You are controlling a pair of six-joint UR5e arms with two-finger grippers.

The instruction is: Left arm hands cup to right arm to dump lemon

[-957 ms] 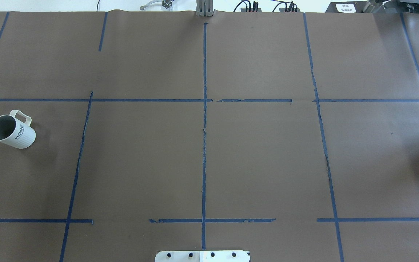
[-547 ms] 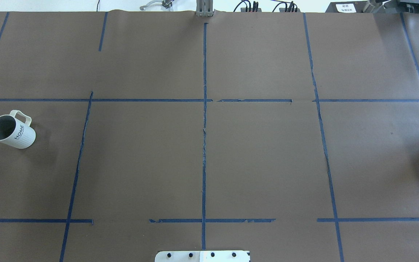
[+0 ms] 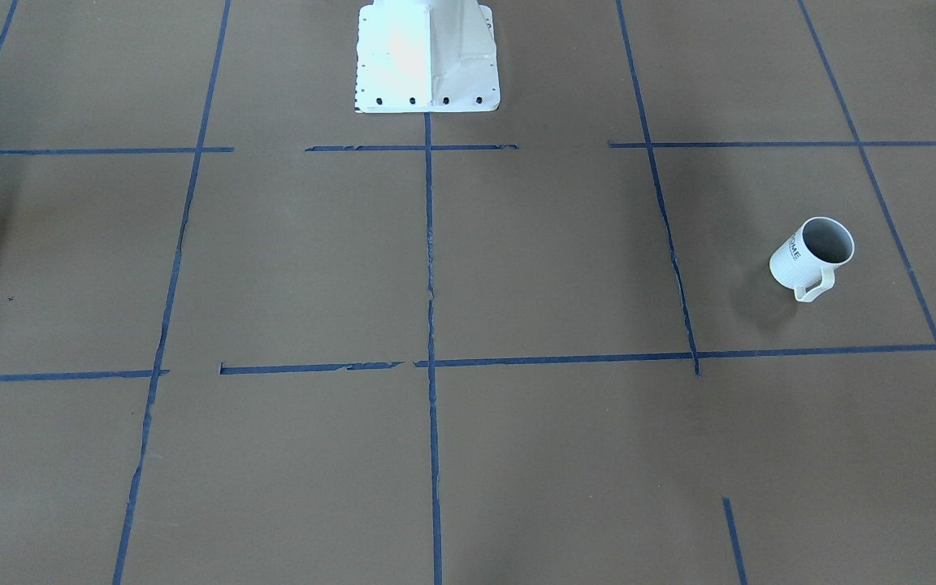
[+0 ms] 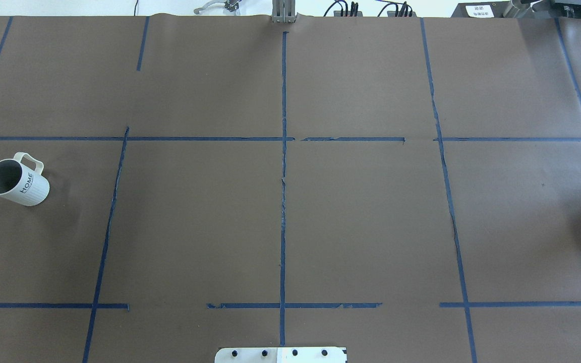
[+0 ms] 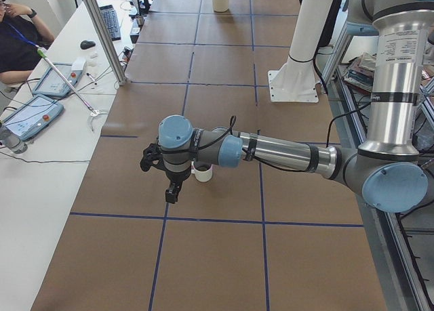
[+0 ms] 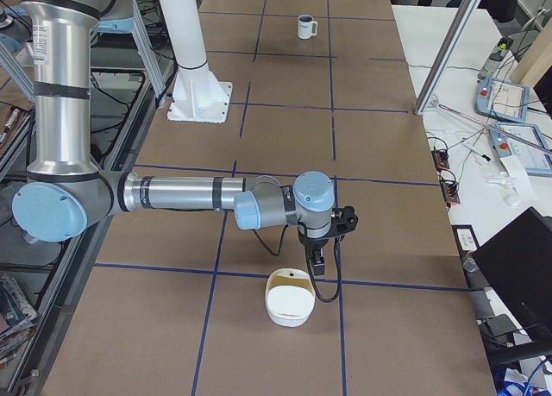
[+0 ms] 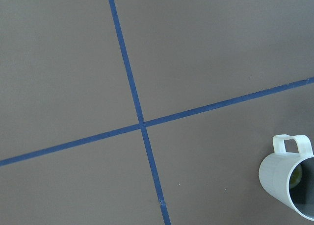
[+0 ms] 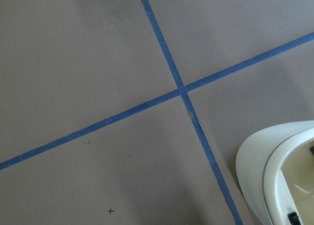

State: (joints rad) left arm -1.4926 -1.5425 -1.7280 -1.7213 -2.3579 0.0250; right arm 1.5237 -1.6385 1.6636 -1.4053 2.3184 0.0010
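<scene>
The white ribbed cup (image 4: 17, 180) lettered "HOME" stands upright near the table's left edge, handle to the far side. It also shows in the front view (image 3: 811, 256) and in the left wrist view (image 7: 287, 181), where a yellow bit (image 7: 295, 176) shows inside it. In the exterior left view the left gripper (image 5: 172, 196) hangs over the table just in front of the cup (image 5: 203, 174); I cannot tell if it is open. In the exterior right view the right gripper (image 6: 317, 265) hangs beside a white bowl (image 6: 289, 299); it is open.
The white bowl also shows in the right wrist view (image 8: 267, 173). The robot's white base (image 3: 427, 57) stands at the table's near middle. Blue tape lines cross the brown table. A desk with tablets (image 5: 30, 114) and a metal post (image 5: 102, 33) lie beyond the far edge.
</scene>
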